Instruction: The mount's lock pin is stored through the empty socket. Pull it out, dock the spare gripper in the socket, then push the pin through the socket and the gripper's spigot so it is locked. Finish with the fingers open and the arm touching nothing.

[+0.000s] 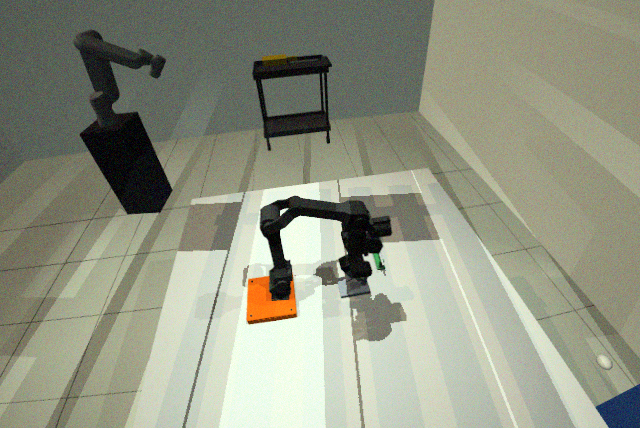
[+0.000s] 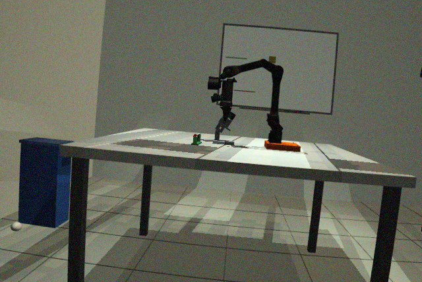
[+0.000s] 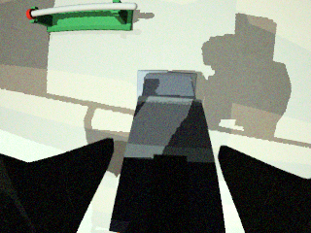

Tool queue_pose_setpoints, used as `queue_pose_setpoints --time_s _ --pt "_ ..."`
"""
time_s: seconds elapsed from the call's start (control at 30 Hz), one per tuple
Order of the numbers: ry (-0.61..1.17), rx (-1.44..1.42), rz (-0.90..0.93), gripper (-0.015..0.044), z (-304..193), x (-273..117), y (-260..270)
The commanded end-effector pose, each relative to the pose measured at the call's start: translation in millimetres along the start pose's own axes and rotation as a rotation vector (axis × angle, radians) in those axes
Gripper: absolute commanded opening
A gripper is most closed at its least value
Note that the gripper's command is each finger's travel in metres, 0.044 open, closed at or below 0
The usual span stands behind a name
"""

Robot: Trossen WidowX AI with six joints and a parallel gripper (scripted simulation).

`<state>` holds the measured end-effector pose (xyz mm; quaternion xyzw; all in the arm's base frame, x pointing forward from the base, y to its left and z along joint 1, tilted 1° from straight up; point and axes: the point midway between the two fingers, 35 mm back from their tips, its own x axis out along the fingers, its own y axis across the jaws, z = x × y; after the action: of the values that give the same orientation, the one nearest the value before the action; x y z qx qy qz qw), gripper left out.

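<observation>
My gripper is open, its dark fingers apart on both sides of the spare gripper, with gaps showing on each side in the wrist view. The spare gripper is a grey and black tapered block, its far end at the socket of the mount; how deep it sits is hidden. The mount's pale base plate lies on the table, and its post rises to the tilted socket. The lock pin, a white rod with a red end, lies along the green holder beside the mount.
The arm's orange base stands on the table. The green holder is near the wrist side of the arm. A dark cart, another arm and a blue cabinet are away from the table.
</observation>
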<state>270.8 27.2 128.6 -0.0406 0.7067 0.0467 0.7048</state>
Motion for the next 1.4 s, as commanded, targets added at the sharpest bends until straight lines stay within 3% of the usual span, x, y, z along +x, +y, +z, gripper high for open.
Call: queue_pose_setpoints --time_s 0.0,1.37 --pt "-0.001 0.0 -0.001 0.044 0.1 -0.2 -0.1" --pt "0.069 0.007 0.001 0.044 -53.0 -61.2 0.0"
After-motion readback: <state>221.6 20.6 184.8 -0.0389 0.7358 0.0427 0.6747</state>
